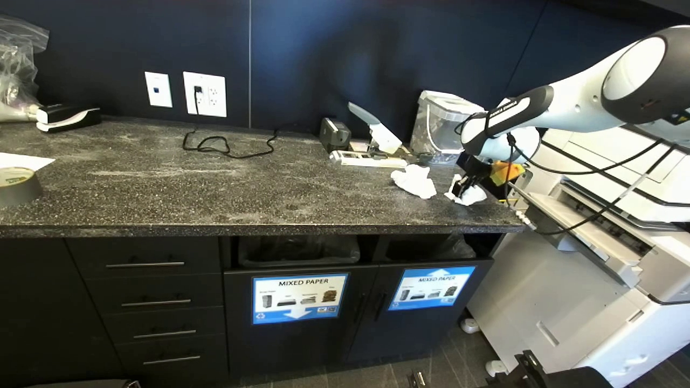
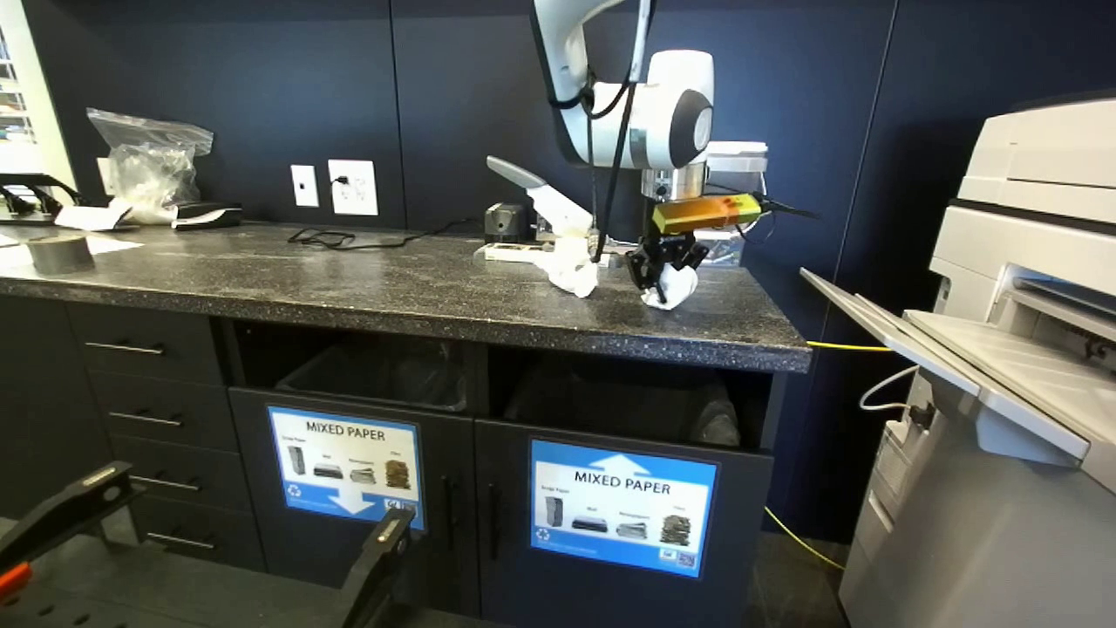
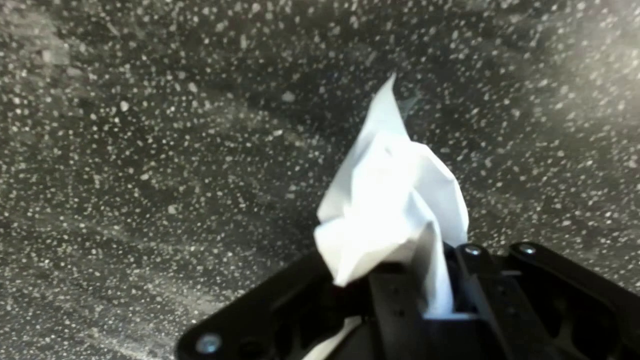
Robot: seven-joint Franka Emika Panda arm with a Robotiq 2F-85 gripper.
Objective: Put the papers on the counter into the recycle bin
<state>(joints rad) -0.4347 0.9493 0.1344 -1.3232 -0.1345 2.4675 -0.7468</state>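
Two crumpled white papers lie toward the right end of the dark speckled counter (image 1: 215, 188). My gripper (image 1: 459, 186) points down over the right-hand paper (image 1: 473, 195) and is shut on it. In the wrist view, that paper (image 3: 387, 195) bulges out past the black fingers, with a fold of it pinched between them. Whether it still touches the counter I cannot tell. Left of the gripper rests the loose paper (image 1: 415, 181), seen also in an exterior view as a white clump (image 2: 573, 269). Below the counter is the recycle bin (image 2: 619, 397), a dark slot above the bluer sign (image 2: 623, 506).
Behind the papers stand a white long-handled stapler (image 1: 380, 137), a black box (image 1: 335, 134) and a clear tub (image 1: 439, 124). A similar slot (image 2: 375, 371) has a whiter sign. A printer (image 1: 582, 258) stands right of the counter; a tape roll (image 1: 19, 186) sits far left.
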